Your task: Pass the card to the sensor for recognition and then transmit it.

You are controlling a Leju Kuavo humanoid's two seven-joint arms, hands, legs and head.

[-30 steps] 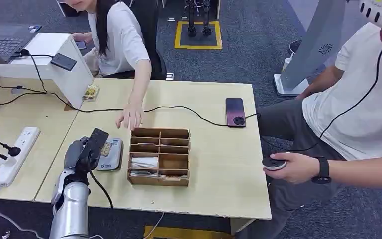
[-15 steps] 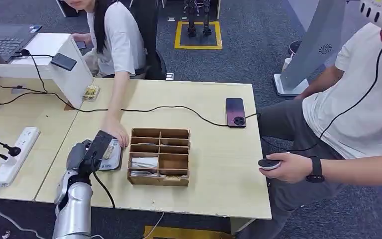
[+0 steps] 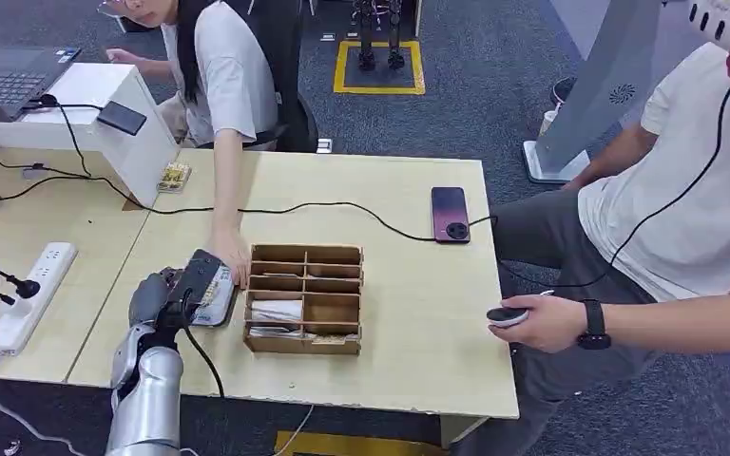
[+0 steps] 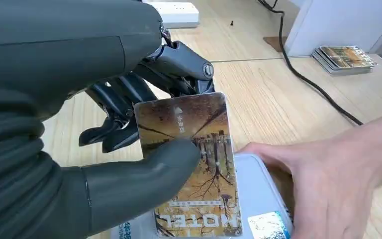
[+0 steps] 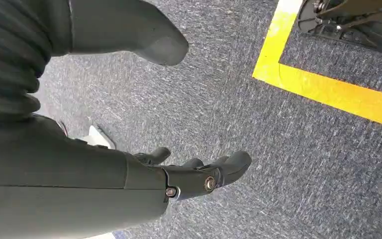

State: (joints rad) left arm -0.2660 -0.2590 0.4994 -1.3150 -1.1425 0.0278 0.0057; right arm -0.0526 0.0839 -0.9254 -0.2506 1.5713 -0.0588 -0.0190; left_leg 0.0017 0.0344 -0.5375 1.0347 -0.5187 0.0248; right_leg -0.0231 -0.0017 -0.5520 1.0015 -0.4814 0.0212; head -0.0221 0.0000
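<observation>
Our left hand (image 4: 129, 149) pinches the hotel card (image 4: 191, 164) between thumb and fingers, holding it over the grey card reader (image 3: 211, 302) at lower left of the head view, beside a person's hand (image 3: 233, 258). Our right hand (image 5: 199, 174) hangs with fingers apart, holding nothing. We judge the recognition step is running; next the card must go to the person.

Rectangular hotel key card (image 4: 199, 164): brown-gold, dark tree pattern, white "HOTEL" lettering. Flat sensor pad (image 4: 258, 204): pale grey, blue label. Slotted wooden organiser box (image 3: 305, 297): brown.
</observation>
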